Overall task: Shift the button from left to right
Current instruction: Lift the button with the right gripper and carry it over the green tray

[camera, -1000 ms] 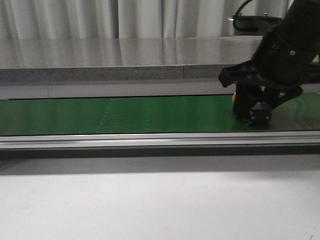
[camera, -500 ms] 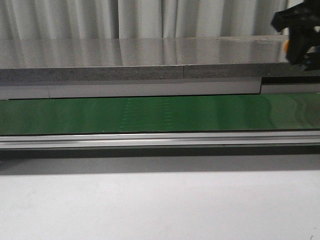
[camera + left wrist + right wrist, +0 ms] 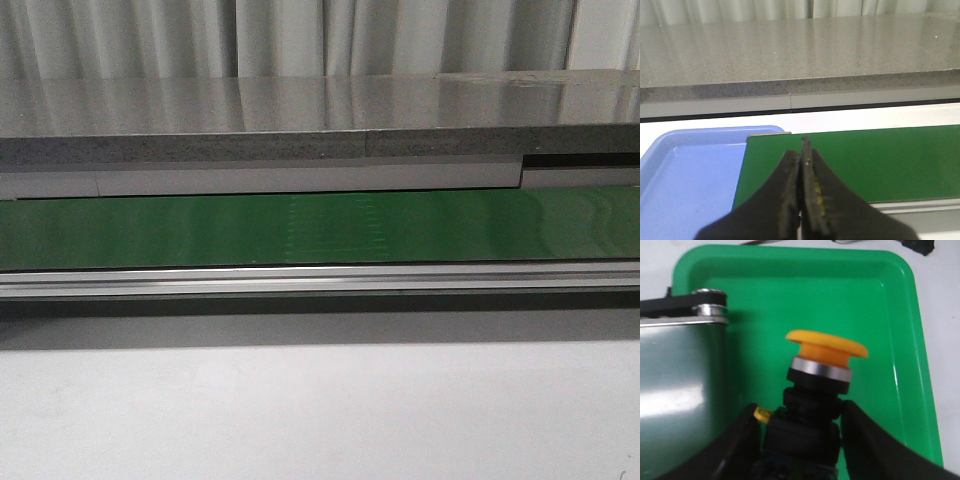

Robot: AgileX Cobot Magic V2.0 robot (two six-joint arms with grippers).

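Observation:
In the right wrist view the button, a yellow mushroom cap with a silver ring on a black body, is held between the two black fingers of my right gripper, which is shut on its body. It hangs over a green tray, just past the end of the conveyor belt. My left gripper is shut with nothing between its fingers, over the left end of the green belt. Neither gripper nor the button shows in the front view.
A blue tray lies beside the belt's left end. The belt's end roller stands next to the green tray. In the front view the green belt runs between a grey counter behind and an aluminium rail in front.
My right gripper lifted from the belt's right end and moved up and right, out of the front view. The belt in the front view now carries nothing.

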